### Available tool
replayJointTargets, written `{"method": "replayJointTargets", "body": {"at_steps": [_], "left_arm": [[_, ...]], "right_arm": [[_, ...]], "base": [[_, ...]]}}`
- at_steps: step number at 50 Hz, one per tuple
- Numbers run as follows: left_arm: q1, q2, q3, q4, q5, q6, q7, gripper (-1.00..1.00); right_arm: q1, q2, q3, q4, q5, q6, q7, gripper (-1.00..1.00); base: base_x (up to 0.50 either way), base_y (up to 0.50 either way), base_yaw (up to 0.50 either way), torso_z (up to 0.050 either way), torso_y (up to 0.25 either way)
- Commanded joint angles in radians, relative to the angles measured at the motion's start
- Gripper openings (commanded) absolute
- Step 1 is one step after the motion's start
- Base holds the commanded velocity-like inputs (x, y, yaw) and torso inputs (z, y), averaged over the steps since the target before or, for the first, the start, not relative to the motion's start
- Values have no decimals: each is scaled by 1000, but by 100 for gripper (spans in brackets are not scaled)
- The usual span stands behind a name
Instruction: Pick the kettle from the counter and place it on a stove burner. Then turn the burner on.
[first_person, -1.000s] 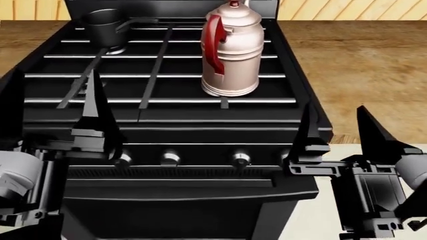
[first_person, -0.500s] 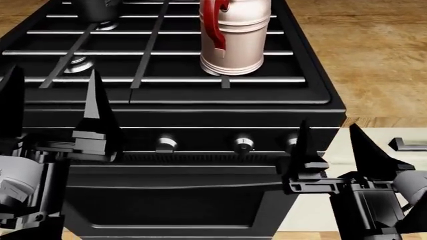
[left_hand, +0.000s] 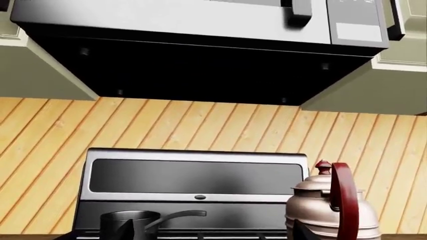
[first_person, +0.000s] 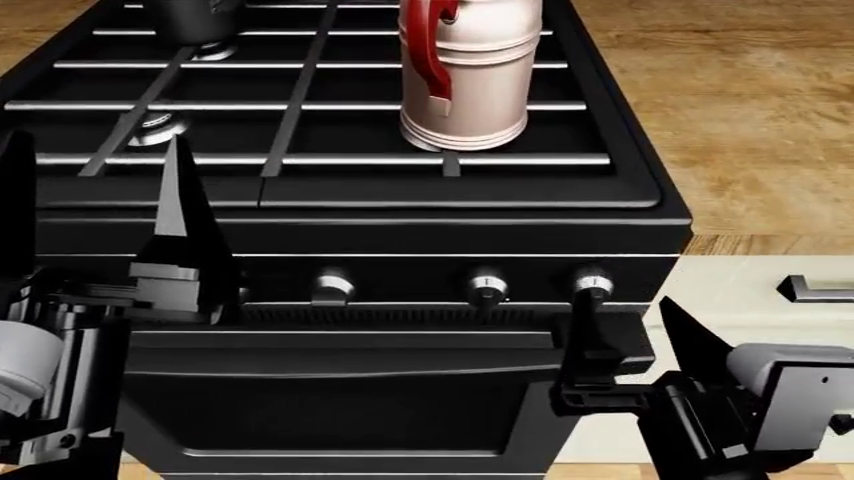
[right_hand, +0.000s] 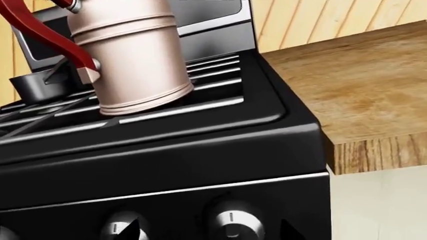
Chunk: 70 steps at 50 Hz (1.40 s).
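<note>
Kettle (first_person: 467, 75) stood upright on the range's front-right grate, beside the bench (first_person: 747, 110).
Both tools gaped, holding nothing: left tool (first_person: 94, 215) before the range front, right tool (first_person: 634, 345) just below the rightmost knob (first_person: 591, 284).

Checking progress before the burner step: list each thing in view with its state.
kettle: upright on the stove grate, not held
saucepan: upright on the rear left grate
left pincer: open, empty
right pincer: open, empty, just below the rightmost knob
oven door: closed
</note>
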Motion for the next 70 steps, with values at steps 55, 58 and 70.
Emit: {"method": "replayJointTargets", "body": {"at_steps": [55,58,70], "left_arm": [[3,-2,25,-32,11,35,5,100],[3,-3,23,-31,7,35,4,100],[3,-4,26,-34,7,37,2,100]], "right_arm": [[275,25,-96,205,173,271,145,100],[290,18,-104,223,169,274,142,100],[337,8,-128,261,162,292,138,100]], "base": [[0,0,0,0,0],[0,0,0,0,0],[0,0,0,0,0]]}}
